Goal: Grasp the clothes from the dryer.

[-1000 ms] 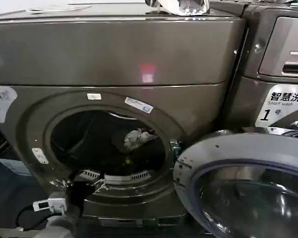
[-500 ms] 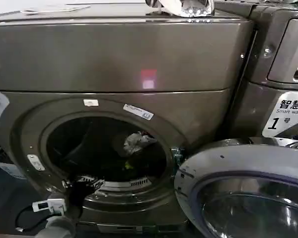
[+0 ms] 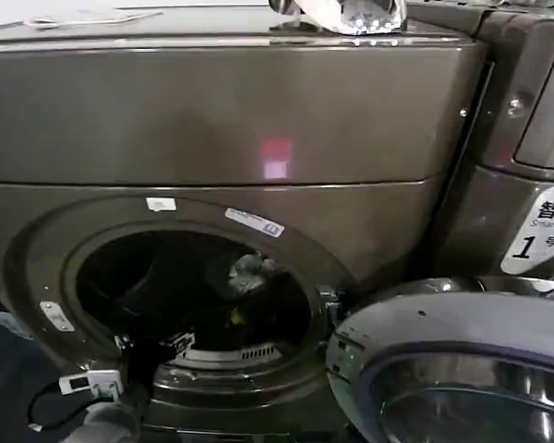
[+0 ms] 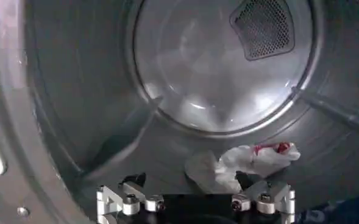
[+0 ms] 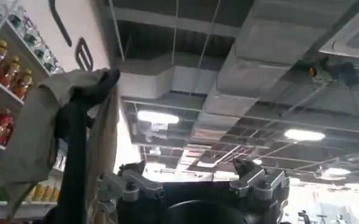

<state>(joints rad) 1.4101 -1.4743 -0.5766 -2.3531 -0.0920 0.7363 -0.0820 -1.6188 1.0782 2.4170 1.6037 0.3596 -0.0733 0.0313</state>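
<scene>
Door's open, nothing grasped yet. Your left gripper [image 4: 194,189] is at the dryer [image 3: 258,111] mouth, fingers spread, empty; white-grey cloth [image 4: 243,164] just beyond. Right gripper [image 5: 194,179] parked, spread, empty.

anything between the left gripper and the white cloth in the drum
Nothing: in the left wrist view only bare drum wall lies between the open left gripper and the white cloth.

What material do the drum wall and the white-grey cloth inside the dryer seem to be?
The drum wall looks like brushed metal: grey, with soft sheen. The white-grey cloth with red marks looks like soft thin fabric, crumpled in folds; fibre unclear.
</scene>
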